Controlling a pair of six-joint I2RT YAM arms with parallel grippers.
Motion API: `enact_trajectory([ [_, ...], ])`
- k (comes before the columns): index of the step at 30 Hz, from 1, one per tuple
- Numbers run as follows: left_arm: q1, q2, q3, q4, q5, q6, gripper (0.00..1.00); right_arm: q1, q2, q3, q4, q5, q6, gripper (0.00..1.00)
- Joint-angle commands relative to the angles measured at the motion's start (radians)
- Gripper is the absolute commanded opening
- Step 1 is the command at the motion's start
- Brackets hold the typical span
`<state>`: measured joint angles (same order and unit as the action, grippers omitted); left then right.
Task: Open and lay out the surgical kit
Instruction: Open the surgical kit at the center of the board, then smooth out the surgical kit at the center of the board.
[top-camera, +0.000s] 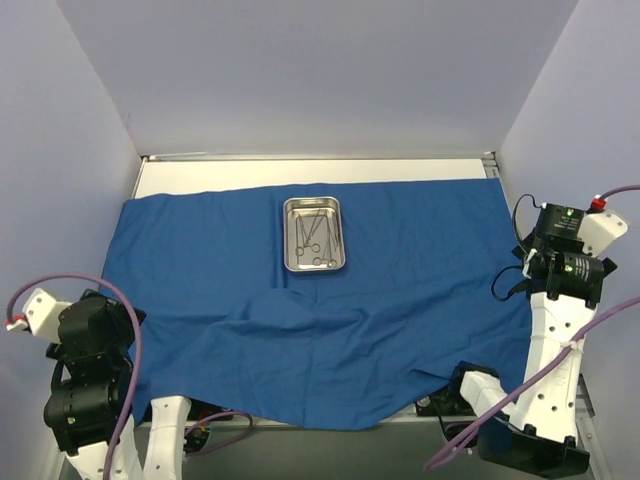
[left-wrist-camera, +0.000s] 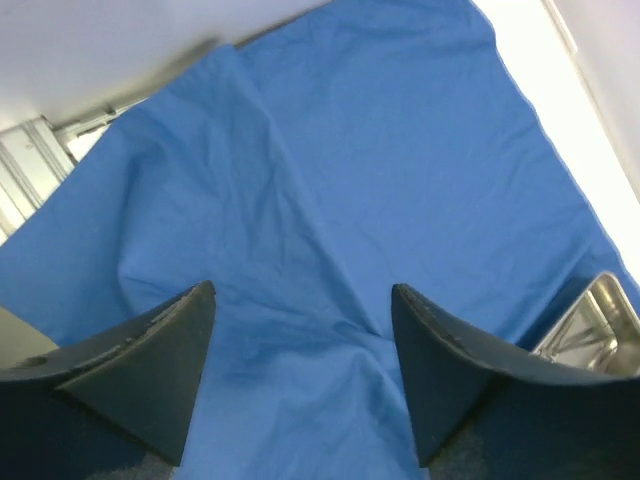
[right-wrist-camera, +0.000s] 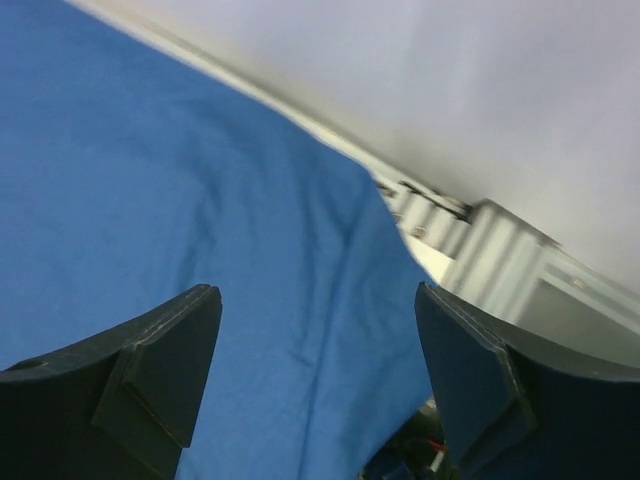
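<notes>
The blue cloth wrap (top-camera: 330, 290) lies opened out over most of the table, with folds near its front middle. The steel tray (top-camera: 337, 262) stands on it at the back centre, with several thin scissor-like instruments (top-camera: 314, 238) inside. My left gripper (left-wrist-camera: 302, 290) is open and empty above the cloth's (left-wrist-camera: 330, 180) left part; the tray's corner (left-wrist-camera: 600, 335) shows at the lower right of the left wrist view. My right gripper (right-wrist-camera: 318, 290) is open and empty above the cloth (right-wrist-camera: 180, 200) near its right edge.
A white strip of table (top-camera: 300, 172) shows behind the cloth. Pale walls close in the left, back and right. The cloth's front edge hangs over the near table edge by the arm bases. A metal rail (right-wrist-camera: 500, 250) runs beyond the cloth's right corner.
</notes>
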<state>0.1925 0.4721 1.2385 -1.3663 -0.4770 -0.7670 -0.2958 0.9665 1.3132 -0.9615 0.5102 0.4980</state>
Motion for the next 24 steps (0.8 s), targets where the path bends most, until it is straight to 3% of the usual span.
enact_trajectory([
  [1, 0.025, 0.072, -0.014, 0.104, 0.185, 0.075, 0.70, 0.001, -0.012, -0.041, 0.189, -0.186, -0.149, 0.78],
  [3, 0.036, 0.141, -0.078, 0.185, 0.309, 0.150, 0.50, 0.098, 0.023, -0.075, 0.233, -0.229, -0.180, 0.77],
  [6, 0.036, 0.269, -0.106, 0.263, 0.449, 0.158, 0.40, 0.161, 0.089, -0.129, 0.348, -0.306, -0.213, 0.77],
  [12, 0.028, 0.548, -0.091, 0.374, 0.590, 0.173, 0.31, 0.257, 0.415, -0.059, 0.506, -0.438, -0.211, 0.75],
  [13, 0.025, 0.647, -0.038, 0.365, 0.592, 0.181, 0.17, 0.280, 0.458, -0.040, 0.523, -0.458, -0.210, 0.72],
  [15, 0.019, 0.742, 0.016, 0.360, 0.591, 0.192, 0.04, 0.290, 0.576, 0.009, 0.537, -0.493, -0.191, 0.61],
  [24, -0.005, 1.212, 0.362, 0.316, 0.618, 0.146, 0.02, 0.290, 0.943, 0.257, 0.578, -0.752, -0.173, 0.19],
])
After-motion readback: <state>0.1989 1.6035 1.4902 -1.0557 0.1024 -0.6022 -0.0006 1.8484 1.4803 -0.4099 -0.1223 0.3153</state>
